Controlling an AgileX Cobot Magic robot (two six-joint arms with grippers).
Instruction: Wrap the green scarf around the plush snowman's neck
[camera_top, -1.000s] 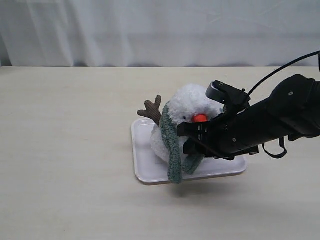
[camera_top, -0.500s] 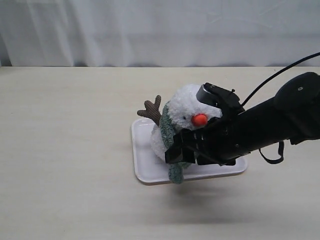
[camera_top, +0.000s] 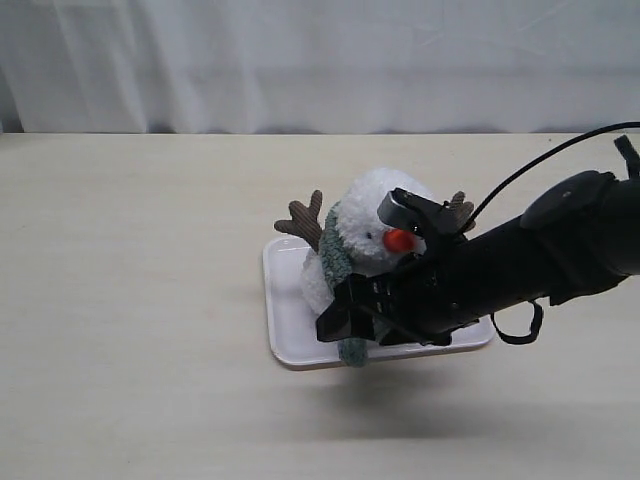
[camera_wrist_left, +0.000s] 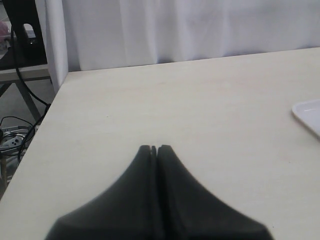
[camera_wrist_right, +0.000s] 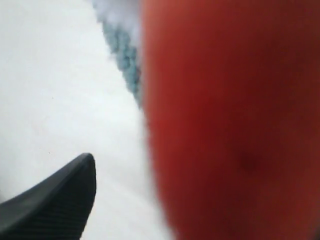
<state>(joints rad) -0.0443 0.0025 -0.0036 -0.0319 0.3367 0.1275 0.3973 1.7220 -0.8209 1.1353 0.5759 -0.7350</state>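
The plush snowman (camera_top: 372, 203) sits on a white tray (camera_top: 285, 330), its orange nose (camera_top: 399, 239) facing forward. The green scarf (camera_top: 337, 255) lies round its neck and runs down its left side, and the end (camera_top: 352, 352) hangs over the tray's front rim. My right gripper (camera_top: 338, 314) reaches across the snowman's front, low by the hanging scarf. In the right wrist view the blurred orange nose (camera_wrist_right: 235, 125) fills most of the picture. One dark finger (camera_wrist_right: 60, 200) stands far off to the side, which reads as open. My left gripper (camera_wrist_left: 154, 148) is shut and empty over bare table.
Brown twig arms (camera_top: 303, 218) (camera_top: 460, 210) stick out on both sides of the snowman. The right arm's black cable (camera_top: 545, 155) loops above it. A corner of the tray (camera_wrist_left: 309, 112) shows in the left wrist view. The table's edge and a white curtain lie behind.
My right arm has slid left and down across the snowman's front, so its gripper now covers the lower scarf. The right twig arm has come into sight.
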